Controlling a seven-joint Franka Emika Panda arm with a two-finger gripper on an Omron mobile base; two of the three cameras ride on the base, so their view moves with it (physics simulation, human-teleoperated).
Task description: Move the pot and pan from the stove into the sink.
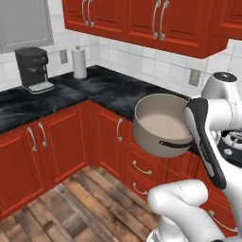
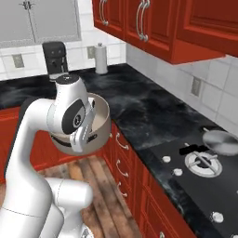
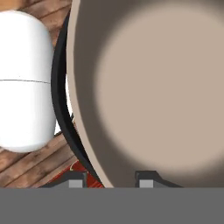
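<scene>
The beige-grey pot (image 1: 158, 125) (image 2: 100, 117) hangs in the air in front of the red lower cabinets, above the wooden floor and slightly tilted. My gripper (image 3: 111, 181) is shut on its rim, with the pot wall between the two fingertips and the pale interior (image 3: 166, 96) spread out beyond them. The thin dark handle (image 3: 65, 127) curves along the pot's outer side. The shiny silver pan (image 2: 221, 142) with its black handle (image 2: 193, 149) rests on a back burner of the black stove (image 2: 200, 186). The sink is out of view.
A black marbled counter (image 1: 94, 90) turns around the corner, carrying a coffee machine (image 1: 33, 68) and a paper towel roll (image 1: 79, 63). Red upper cabinets (image 1: 142, 21) hang above it. The wooden floor (image 1: 80, 208) lies below the pot.
</scene>
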